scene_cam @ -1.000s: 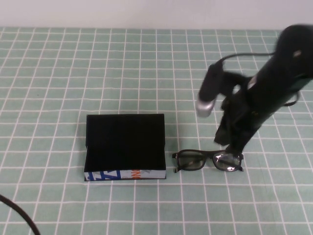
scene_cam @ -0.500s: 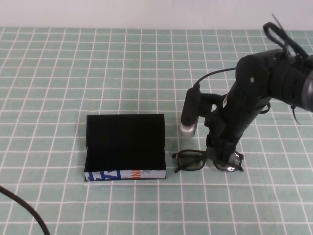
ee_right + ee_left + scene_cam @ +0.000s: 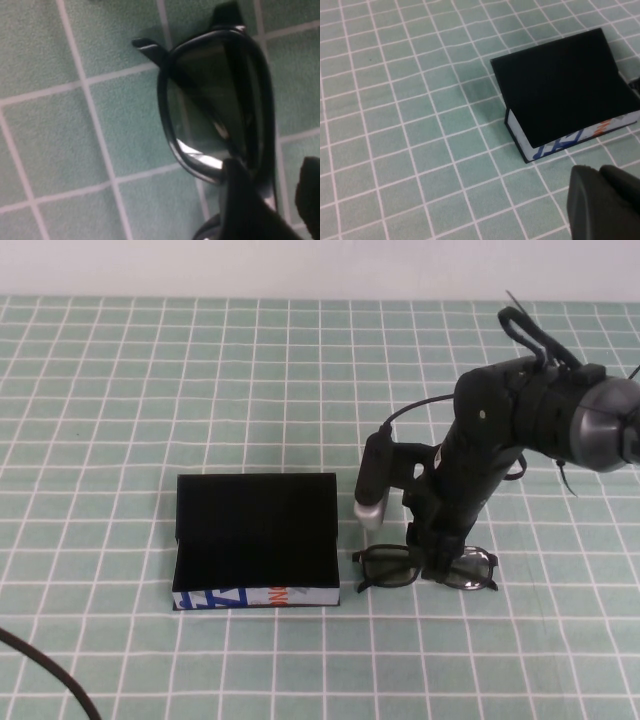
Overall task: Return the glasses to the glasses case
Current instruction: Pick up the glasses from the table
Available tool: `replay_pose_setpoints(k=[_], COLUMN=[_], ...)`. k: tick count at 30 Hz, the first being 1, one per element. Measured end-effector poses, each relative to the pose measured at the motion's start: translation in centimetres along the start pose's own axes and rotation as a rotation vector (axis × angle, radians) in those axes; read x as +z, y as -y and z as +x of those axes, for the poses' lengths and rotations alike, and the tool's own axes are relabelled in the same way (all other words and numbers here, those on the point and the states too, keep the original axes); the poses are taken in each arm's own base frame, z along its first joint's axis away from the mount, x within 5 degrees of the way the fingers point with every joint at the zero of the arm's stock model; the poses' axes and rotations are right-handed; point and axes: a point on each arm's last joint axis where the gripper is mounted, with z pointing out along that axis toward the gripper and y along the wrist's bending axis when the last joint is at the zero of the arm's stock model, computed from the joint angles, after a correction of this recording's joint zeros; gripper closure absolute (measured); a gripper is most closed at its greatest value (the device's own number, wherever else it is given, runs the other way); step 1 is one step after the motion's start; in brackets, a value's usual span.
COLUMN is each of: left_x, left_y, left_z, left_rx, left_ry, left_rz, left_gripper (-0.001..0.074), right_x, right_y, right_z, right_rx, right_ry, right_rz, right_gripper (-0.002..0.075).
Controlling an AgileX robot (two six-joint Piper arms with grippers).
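Note:
The black glasses (image 3: 400,571) lie folded on the green checked cloth, just right of the glasses case (image 3: 256,525). The case is open, with its black inside up and its white printed edge (image 3: 256,596) at the front. My right gripper (image 3: 438,562) is down at the middle of the glasses. In the right wrist view it (image 3: 272,172) is open, with its fingers (image 3: 245,205) on either side of the frame by one lens (image 3: 215,95). My left gripper (image 3: 605,200) is shut and empty, hovering in front of the case (image 3: 565,85).
The green cloth with white grid lines (image 3: 150,390) covers the table up to a white wall at the back. A black cable (image 3: 45,680) crosses the front left corner. A silver-tipped camera (image 3: 372,485) hangs off the right arm next to the case's right side.
My right arm has swung left and lowered, moving its gripper from the right lens to the middle of the glasses. The glasses and the case have not moved.

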Motion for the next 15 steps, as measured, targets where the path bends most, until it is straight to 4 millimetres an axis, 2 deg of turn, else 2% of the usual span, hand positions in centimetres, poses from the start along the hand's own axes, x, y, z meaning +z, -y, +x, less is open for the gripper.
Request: replay_pose_setpoints(k=[10,15], left_x=[0.0,0.0], left_y=[0.1,0.1], left_z=[0.0,0.0], left_rx=[0.021,0.023], left_ry=[0.0,0.0], left_rz=[0.01,0.01], left_gripper=[0.0737,0.0737], right_x=[1.2,1.0], right_y=[0.2,0.0], right_z=[-0.1,-0.1], right_rx=[0.0,0.004], right_ry=[-0.028,-0.034], right_rz=[-0.036,-0.056], right_gripper=[0.0515,0.0637])
